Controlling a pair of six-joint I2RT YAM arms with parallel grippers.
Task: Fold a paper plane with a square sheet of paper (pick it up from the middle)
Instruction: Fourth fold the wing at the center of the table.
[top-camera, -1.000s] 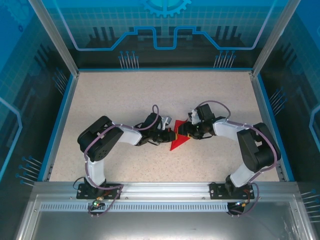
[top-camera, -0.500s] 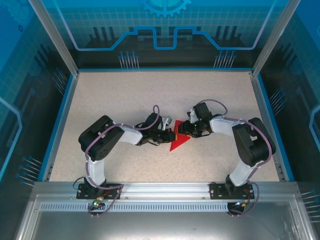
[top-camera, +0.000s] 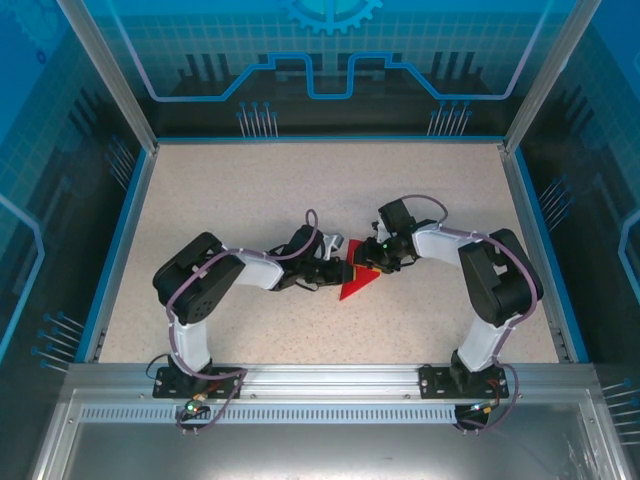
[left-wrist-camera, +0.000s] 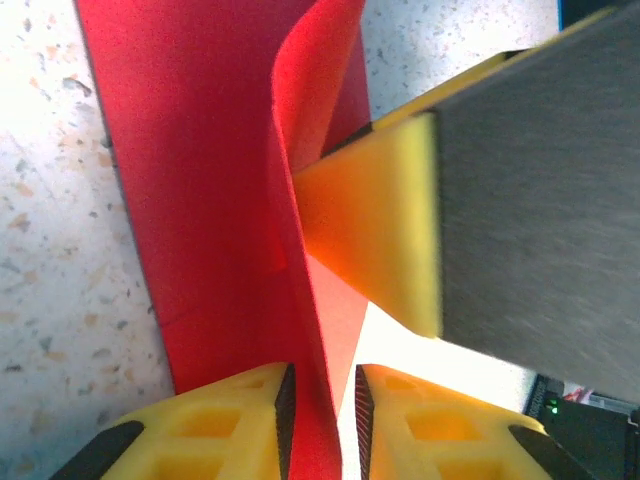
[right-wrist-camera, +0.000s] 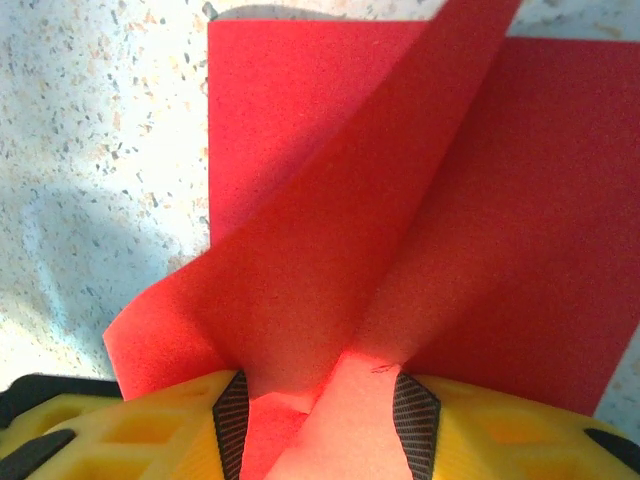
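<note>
the red sheet of paper (top-camera: 356, 285) lies partly folded near the middle of the speckled tabletop (top-camera: 240, 190), between the two arms; from above it reads as a pointed shape with its tip towards the near edge. both tools meet over its far end.

the left tool (top-camera: 337, 270) comes in from the left. in its wrist view the yellow fingers (left-wrist-camera: 235, 420) are drawn almost together, and one upright layer of the paper runs through the narrow slot between them, loose there. the rest of the sheet lies flat on the tabletop to the left of that layer, and the raised layer curls over at its top. a yellow finger of the other arm presses against the right face of this raised layer.

the right tool (top-camera: 369, 262) comes in from the right. in its wrist view the jaws are closed part way, wider than the left pair, and a lifted flap of the paper fills the gap from pad to pad, but it has no hold of the flap yet. the flap rises diagonally from a flat red layer that rests on the tabletop beyond it.
</note>
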